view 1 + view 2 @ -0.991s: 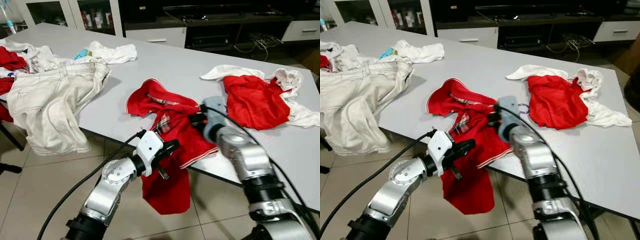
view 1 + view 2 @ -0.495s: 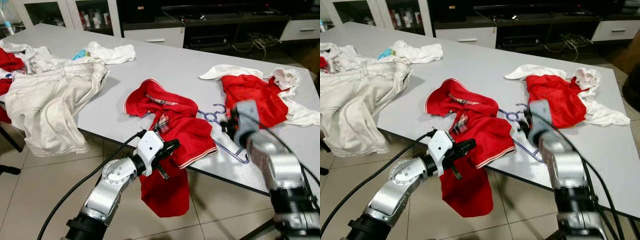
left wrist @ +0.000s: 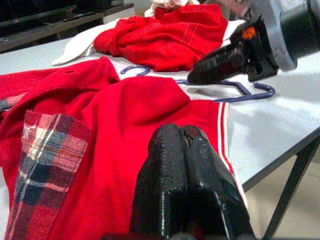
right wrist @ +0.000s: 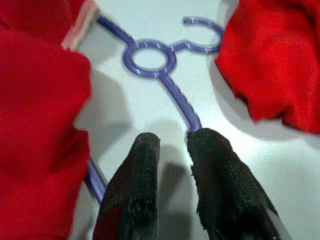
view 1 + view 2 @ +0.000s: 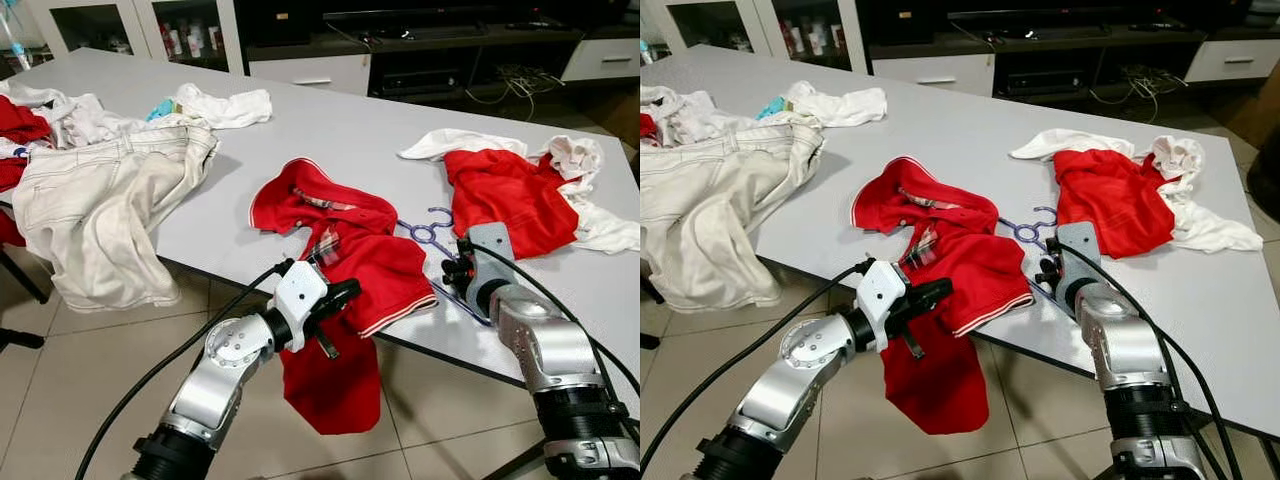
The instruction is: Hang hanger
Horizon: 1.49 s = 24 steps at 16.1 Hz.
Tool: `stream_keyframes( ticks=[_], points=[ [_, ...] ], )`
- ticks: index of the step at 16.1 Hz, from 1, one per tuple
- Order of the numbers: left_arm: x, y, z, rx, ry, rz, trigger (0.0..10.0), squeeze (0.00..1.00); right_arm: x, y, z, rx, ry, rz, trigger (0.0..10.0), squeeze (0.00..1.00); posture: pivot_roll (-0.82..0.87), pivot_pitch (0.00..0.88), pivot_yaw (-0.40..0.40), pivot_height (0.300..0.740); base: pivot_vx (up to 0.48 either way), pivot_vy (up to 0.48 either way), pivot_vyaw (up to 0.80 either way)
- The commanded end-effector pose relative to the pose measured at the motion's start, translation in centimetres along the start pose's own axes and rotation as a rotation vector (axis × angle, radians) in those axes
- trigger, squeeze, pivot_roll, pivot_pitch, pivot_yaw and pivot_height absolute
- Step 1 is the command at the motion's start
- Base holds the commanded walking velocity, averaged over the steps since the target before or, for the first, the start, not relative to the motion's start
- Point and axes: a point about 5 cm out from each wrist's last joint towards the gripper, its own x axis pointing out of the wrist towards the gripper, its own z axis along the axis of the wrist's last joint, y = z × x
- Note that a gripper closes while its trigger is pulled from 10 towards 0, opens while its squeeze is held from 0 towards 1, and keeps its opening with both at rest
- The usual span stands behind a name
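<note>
On the grey table [image 5: 330, 125], near its front edge, a purple wire hanger [image 4: 165, 75] is found lying flat, hook and ring pointing toward the far side, between two red garments.

- Hanger: one shoulder bar is tucked under the red polo shirt [image 5: 345, 265]; the other is exposed on the bare tabletop. From this it is judged that the shirt has been partly threaded on, and that the hanger has not yet been lifted for hanging.
- Right gripper [image 4: 172, 142]: lowered onto the table at the exposed bar, fingers parted by a narrow gap. The bar is seen to run under one fingertip [image 4: 210, 145] rather than into the gap, so nothing is judged to be pinched; the pose reads as lining up for a grasp.
- Left gripper [image 3: 181, 137]: held off the table's front edge, fingers pressed together with no cloth visibly between them, aimed at the polo shirt, whose lower part hangs over the edge toward the floor.
- Second red garment [image 5: 505, 200]: heaped just beyond the hook, with white cloth [image 5: 590, 195] around it.
- Beige trousers [image 5: 105, 205]: draped over the table's left side, well apart from the work, among further white and red laundry.
</note>
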Motion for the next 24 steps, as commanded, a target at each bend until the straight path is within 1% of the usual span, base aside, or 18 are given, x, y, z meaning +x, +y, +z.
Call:
stream_keyframes(
  ticks=[1,3,5,8,12,15,18,19,20,23,24],
  points=[
    [0.1,0.3,0.2,0.014,0.006,0.001,10.0,0.00,0.1,-0.3,-0.5,0.005,0.009,-0.033,10.0,0.00,-0.15,0.000,0.029,0.740,0.000,0.000,0.00],
    [0.1,0.3,0.2,0.013,0.005,0.001,10.0,0.00,0.2,-0.6,-0.5,0.037,-0.002,-0.066,10.0,0.00,-0.15,0.000,0.030,0.740,0.000,0.000,0.00],
    [0.1,0.2,0.1,0.013,0.006,0.000,10.0,0.00,0.3,-0.7,-0.5,0.043,-0.008,-0.078,10.0,0.00,-0.15,0.000,0.031,0.740,0.000,0.000,0.00],
    [0.1,0.3,0.2,0.014,0.005,0.000,10.0,0.00,0.5,-1.3,-0.8,0.089,-0.005,-0.106,10.0,0.00,-0.15,0.000,0.031,0.740,0.000,0.000,0.00],
    [0.2,0.3,0.2,0.015,0.004,-0.002,10.0,0.00,0.5,-1.7,-2.4,0.110,0.052,-0.117,10.0,0.00,-0.15,0.000,0.031,0.740,0.000,0.000,0.00],
    [0.2,0.3,0.2,0.015,0.003,-0.003,10.0,0.00,-0.2,-2.8,-4.0,0.125,0.090,-0.148,10.0,0.00,-0.16,0.000,0.034,0.740,0.000,0.000,0.00],
    [0.3,0.2,0.2,0.013,0.005,-0.005,10.0,0.00,-0.8,-3.7,-4.5,0.135,0.098,-0.169,10.0,0.00,-0.16,0.000,0.036,0.740,0.000,0.000,0.00],
    [0.3,0.2,0.1,0.012,0.005,-0.008,10.0,0.00,-1.0,-4.1,-4.5,0.138,0.096,-0.174,10.0,0.00,-0.16,0.000,0.036,0.740,0.000,0.000,0.00],
    [0.4,0.1,0.2,0.012,0.004,-0.013,10.0,0.00,-1.2,-4.1,-3.8,0.134,0.077,-0.166,10.0,0.00,-0.16,0.000,0.036,0.740,0.000,0.000,0.00],
    [0.5,0.1,0.2,0.012,0.001,-0.016,10.0,0.00,-1.1,-3.7,-2.4,0.131,0.036,-0.133,10.0,0.00,-0.16,0.000,0.036,0.740,0.000,0.000,0.00],
    [0.5,0.1,0.2,0.012,0.000,-0.016,10.0,0.00,-1.1,-3.5,-1.6,0.126,0.020,-0.113,10.0,0.00,-0.18,0.000,0.035,0.740,0.000,0.000,0.00]
  ],
)
